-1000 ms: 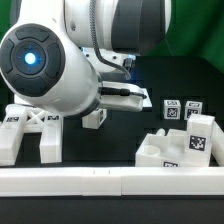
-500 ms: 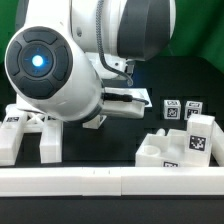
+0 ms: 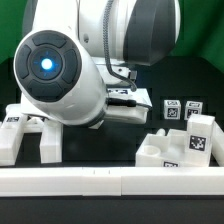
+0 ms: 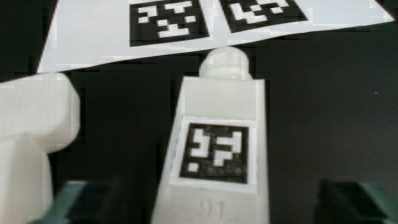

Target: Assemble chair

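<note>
The arm, a bulky white housing with a glowing blue disc on its joint cap, fills the middle of the exterior view and hides much of the black desk. Behind it the backdrop is green. A long white border rail runs along the desk's near edge.

The marker board lies flat and shows two square tags in the wrist view.

Of the chair, the X-braced panel stands at the exterior view's left, partly behind the arm. A tagged blocky piece sits at the right. A leg block lies on the desk with its rounded tip at the marker board's edge. Another white part lies just beside it.

The jaws are spread wide and hold nothing. One dark fingertip stands on each side of the leg block, clear of it.

The tags carry only black-and-white square patterns.
</note>
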`<action>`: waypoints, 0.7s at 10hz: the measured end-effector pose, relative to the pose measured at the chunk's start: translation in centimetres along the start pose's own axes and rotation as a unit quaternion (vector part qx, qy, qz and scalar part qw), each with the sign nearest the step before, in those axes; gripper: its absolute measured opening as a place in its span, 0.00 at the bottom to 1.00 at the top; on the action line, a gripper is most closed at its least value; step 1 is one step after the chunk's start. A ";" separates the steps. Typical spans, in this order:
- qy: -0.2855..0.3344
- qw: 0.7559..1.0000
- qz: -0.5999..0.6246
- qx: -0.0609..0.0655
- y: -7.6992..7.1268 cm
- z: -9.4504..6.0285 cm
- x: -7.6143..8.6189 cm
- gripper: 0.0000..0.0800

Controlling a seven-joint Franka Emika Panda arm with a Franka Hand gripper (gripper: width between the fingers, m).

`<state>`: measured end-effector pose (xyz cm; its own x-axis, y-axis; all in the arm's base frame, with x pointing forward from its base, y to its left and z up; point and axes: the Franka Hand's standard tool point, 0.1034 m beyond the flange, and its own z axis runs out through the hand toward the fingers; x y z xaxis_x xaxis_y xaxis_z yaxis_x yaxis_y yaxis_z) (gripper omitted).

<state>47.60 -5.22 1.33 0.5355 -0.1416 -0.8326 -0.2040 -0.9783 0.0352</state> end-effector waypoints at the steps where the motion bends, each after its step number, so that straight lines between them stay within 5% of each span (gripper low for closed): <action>1: 0.000 1.000 0.000 0.000 0.0 0.0 0.0 0.48; 2: 0.000 1.000 0.000 0.000 -0.1 -0.1 0.0 0.36; 7: 0.001 1.000 -0.002 -0.001 -0.4 -0.3 -0.2 0.36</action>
<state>47.88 -4.81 1.62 0.5386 -0.1388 -0.8310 -0.2001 -0.9792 0.0338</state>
